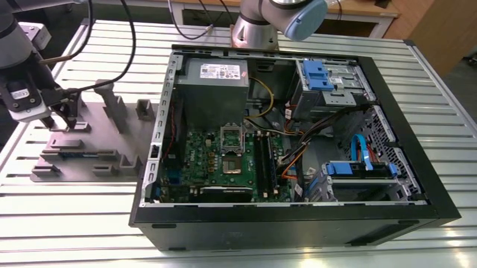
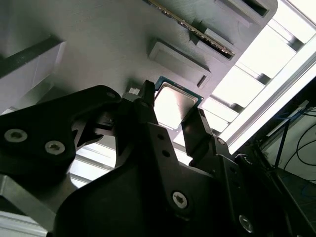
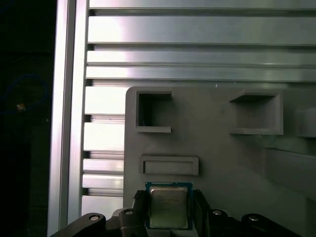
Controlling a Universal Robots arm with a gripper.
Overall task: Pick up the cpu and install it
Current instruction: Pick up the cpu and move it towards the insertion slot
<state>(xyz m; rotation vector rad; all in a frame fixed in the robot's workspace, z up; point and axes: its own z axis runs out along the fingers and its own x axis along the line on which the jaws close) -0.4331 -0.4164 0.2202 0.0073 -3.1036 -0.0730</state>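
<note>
In both wrist views the cpu (image 3: 168, 206) (image 2: 174, 105), a small square chip with a shiny metal top and green rim, sits between my two dark fingers (image 3: 140, 208) (image 2: 148, 111), which press on its opposite edges. It is just over the grey fixture tray (image 3: 212, 148) (image 2: 98, 44). In the exterior view my gripper (image 1: 61, 124) hangs over the tray (image 1: 82, 151) at the far left, well apart from the open computer case (image 1: 298, 134). On the green motherboard (image 1: 201, 159) the socket (image 1: 233, 165) lies bare, its retaining frame (image 1: 232, 135) flipped up.
Upright posts (image 1: 111, 103) stand on the tray close to my gripper. Inside the case are a grey power supply box (image 1: 214, 75), blue drive brackets (image 1: 316, 75) and loose cables (image 1: 298, 151). The arm's base (image 1: 257, 30) stands behind the case on a slatted metal table (image 1: 89, 218).
</note>
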